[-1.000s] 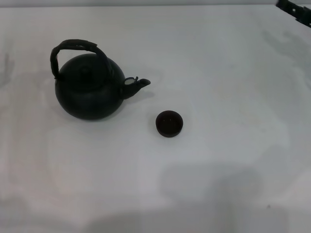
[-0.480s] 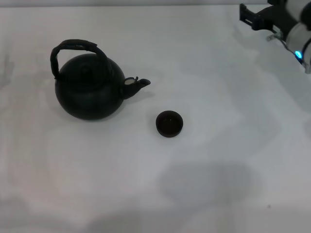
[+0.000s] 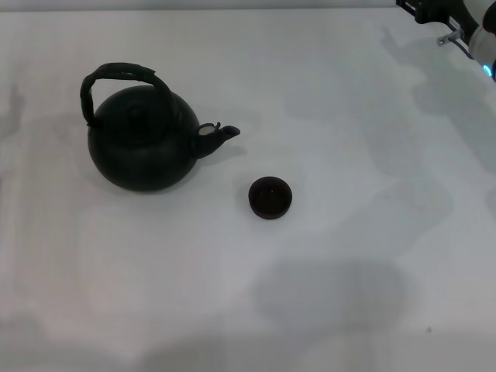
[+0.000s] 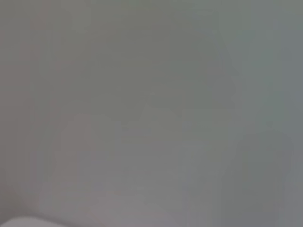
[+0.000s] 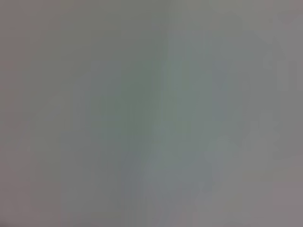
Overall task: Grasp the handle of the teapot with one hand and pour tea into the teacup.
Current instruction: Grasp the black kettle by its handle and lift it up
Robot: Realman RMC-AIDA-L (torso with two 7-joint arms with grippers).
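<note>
The matte black teapot (image 3: 141,146) stands upright on the white table at the left of the head view, its short spout (image 3: 221,135) pointing right toward the teacup. Its arched black handle (image 3: 116,76) rises over the knobbed lid. The small dark teacup (image 3: 270,197) stands upright to the right of and a little nearer than the spout, apart from the pot. My right gripper (image 3: 422,9) and its white wrist show at the far top right corner, far from both. My left gripper is out of view. Both wrist views show only blank grey surface.
The white table (image 3: 349,155) spreads all around the pot and cup. The right arm's white wrist with a blue light (image 3: 487,70) sits at the right edge. Soft shadows fall on the table at the right and near front.
The right arm came into view at the top right, reached a little leftward half a second ago, and now sits higher and further right, mostly out of frame. Teapot and teacup have not moved.
</note>
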